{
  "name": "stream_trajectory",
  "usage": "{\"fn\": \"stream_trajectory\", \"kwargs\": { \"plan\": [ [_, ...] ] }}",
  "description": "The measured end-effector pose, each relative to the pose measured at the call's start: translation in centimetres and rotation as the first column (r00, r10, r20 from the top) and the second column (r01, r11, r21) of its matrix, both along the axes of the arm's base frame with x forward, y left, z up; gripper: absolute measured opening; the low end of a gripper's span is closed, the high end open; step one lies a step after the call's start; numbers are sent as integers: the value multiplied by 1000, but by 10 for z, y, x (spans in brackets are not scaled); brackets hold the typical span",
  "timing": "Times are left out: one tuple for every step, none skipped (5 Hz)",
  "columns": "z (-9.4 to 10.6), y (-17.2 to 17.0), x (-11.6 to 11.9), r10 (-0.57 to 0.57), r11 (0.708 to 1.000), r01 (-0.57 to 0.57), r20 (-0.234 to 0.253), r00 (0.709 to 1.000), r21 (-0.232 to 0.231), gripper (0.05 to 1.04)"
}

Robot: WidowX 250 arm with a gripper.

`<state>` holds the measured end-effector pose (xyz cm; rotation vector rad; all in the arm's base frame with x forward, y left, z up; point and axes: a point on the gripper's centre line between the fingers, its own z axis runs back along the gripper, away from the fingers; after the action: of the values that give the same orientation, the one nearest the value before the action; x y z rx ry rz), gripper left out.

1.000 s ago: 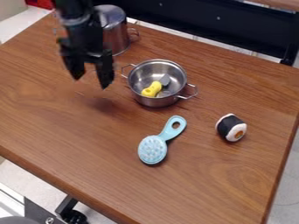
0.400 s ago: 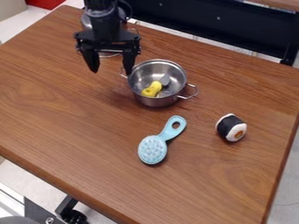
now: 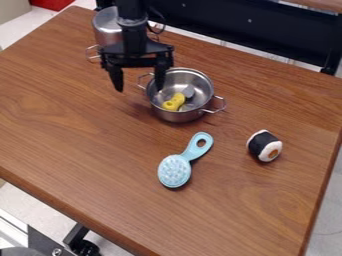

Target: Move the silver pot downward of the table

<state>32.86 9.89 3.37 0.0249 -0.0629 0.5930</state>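
Note:
The black gripper (image 3: 139, 89) hangs open over the table's upper left part, its fingers spread wide. Its finger on the view's right overlaps the left rim of the silver pot (image 3: 182, 116) in the view, and its finger on the view's left is over bare wood. Whether the finger at the rim is above or inside the pot I cannot tell. The pot stands upright with two wire handles and holds a yellow and grey object (image 3: 174, 102). Brown wood makes up the table (image 3: 100, 145).
A taller metal pot (image 3: 106, 25) stands behind the gripper at the upper left, partly hidden by the arm. A light blue brush (image 3: 175, 171) lies below the silver pot. A sushi-roll toy (image 3: 264, 146) sits to the right.
From the upper left, the gripper has moved right to the silver pot's left side. The pots, brush and toy have not moved.

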Motion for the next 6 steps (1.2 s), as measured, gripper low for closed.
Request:
{"fn": "stream_trajectory", "kwargs": {
  "plan": [
    [-4, -3, 2, 50, 998, -50, 8, 999, -28, 1001],
    [-10, -3, 2, 70, 997, -70, 33, 997, -16, 1001],
    [-18, -2, -3, 98, 995, -98, 44, 994, -3, 954],
    [-29, -3, -4, 109, 994, -110, 43, 993, 5, 680],
    [-33, -5, -6, 106, 994, -107, 56, 993, 5, 386],
    [-32, -7, -6, 96, 995, -96, 69, 993, -4, 169]
  ]
}}
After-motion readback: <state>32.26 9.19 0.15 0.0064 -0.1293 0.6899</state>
